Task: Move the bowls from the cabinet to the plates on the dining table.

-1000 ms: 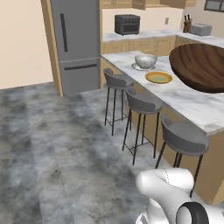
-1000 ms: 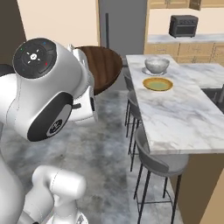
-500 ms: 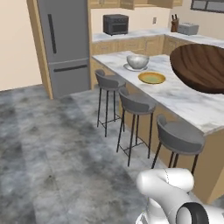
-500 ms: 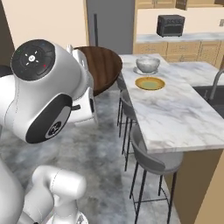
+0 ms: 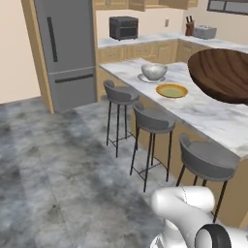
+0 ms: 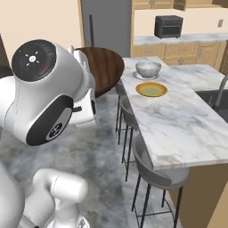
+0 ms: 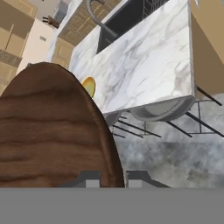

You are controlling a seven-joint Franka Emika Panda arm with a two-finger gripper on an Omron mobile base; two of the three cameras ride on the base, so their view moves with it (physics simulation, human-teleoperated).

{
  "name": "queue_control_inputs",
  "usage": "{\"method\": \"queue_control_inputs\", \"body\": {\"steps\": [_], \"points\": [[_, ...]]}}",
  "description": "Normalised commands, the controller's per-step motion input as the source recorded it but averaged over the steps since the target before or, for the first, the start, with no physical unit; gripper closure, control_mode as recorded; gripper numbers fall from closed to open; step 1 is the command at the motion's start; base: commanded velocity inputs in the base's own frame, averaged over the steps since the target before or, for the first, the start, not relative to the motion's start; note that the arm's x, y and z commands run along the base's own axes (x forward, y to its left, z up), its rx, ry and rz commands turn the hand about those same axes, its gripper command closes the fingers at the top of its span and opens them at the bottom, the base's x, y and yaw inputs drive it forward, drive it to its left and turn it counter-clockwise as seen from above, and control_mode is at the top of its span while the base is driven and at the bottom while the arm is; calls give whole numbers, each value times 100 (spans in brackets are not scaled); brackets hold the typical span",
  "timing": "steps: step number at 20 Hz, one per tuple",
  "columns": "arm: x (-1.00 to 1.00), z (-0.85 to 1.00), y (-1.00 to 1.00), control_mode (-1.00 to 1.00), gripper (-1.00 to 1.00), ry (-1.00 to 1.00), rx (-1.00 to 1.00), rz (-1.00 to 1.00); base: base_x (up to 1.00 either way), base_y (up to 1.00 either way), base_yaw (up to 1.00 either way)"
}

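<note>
My gripper (image 7: pixel 113 178) is shut on the rim of the dark brown wooden bowl (image 7: pixel 48 131), which hangs in the air beside the dining table (image 5: pixel 213 116). The bowl (image 5: pixel 220 75) looms large at the right of the left base view, and in the right base view it (image 6: pixel 104 69) shows just behind my arm. On the marble top, the grey-white stone bowl (image 5: pixel 154 71) sits on the pale grey plate (image 5: pixel 144 79). Beside it lies the yellowish plate (image 5: pixel 172 90), bare (image 6: pixel 151 89). Tan wall cabinets line the back; I cannot tell which is the cabinet.
Three grey stools (image 5: pixel 155 120) stand along the table's near side. A grey fridge (image 5: pixel 65 48) and a black oven (image 5: pixel 123 27) on the back counter lie beyond. A sink (image 7: pixel 127 19) with a faucet (image 6: pixel 220 89) is set in the table's far part.
The whole picture has shifted: the base has moved, and the table, stools and plates now sit further left and nearer. The wooden bowl stays in my grip.
</note>
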Motion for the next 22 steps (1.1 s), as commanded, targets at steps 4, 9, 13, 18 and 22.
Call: {"method": "queue_control_inputs", "body": {"steps": [4, 9, 13, 18, 22], "points": [[0, 0, 0, 100, 100, 0, 0, 0, 39, 35, -10], [0, 0, 0, 100, 100, 0, 0, 0, 39, 35, -11], [0, 0, 0, 100, 100, 0, 0, 0, 40, 34, -11], [0, 0, 0, 100, 100, 0, 0, 0, 40, 34, -11], [0, 0, 0, 100, 100, 0, 0, 0, 40, 34, -11]]}}
